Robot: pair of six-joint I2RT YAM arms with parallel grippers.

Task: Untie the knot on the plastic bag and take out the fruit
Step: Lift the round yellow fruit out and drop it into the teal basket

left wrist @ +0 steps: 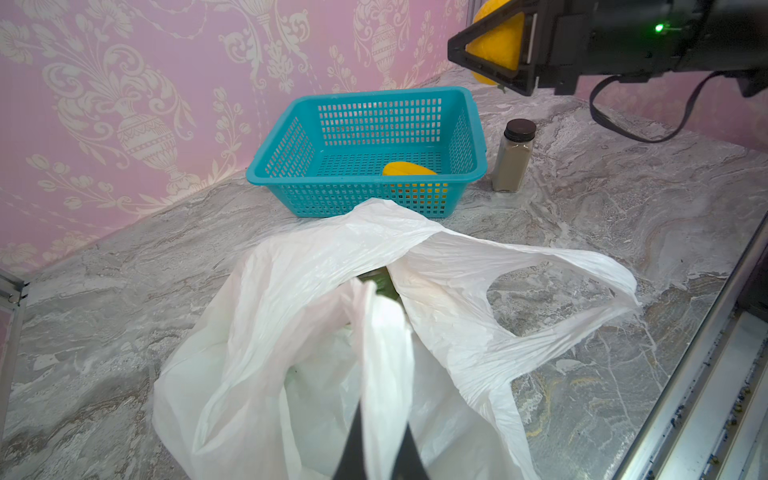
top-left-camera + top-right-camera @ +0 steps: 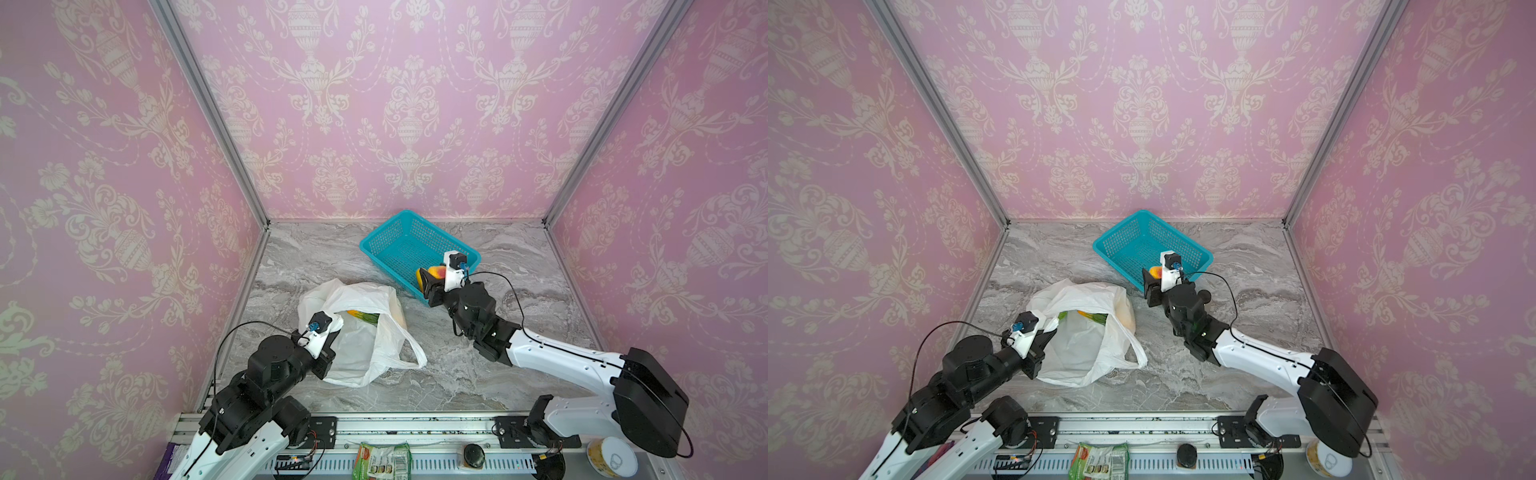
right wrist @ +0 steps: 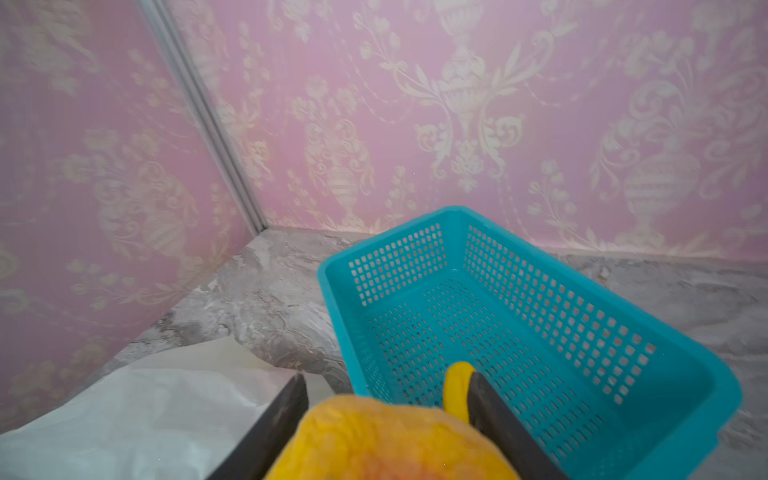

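Thin white crinkly plastic bag point(image 2: 365, 353) lies open-mouthed, handles loose, on the marbled grey worktop point(image 2: 478, 374); the left tool point(image 1: 382, 453) is clenched on its strap point(image 1: 386, 353). Meanwhile the right tool point(image 2: 432, 276) grasps a glossy yellow-orange mango point(image 3: 386, 440) above the teal mesh basket point(image 2: 384, 239) edge.

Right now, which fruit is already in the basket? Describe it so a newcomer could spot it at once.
Find the teal basket at the back of the marble table. On its mesh floor lies a single yellow fruit. Unlike the orange-blushed fruit gripped in the right hand, it is plain yellow and lies free.
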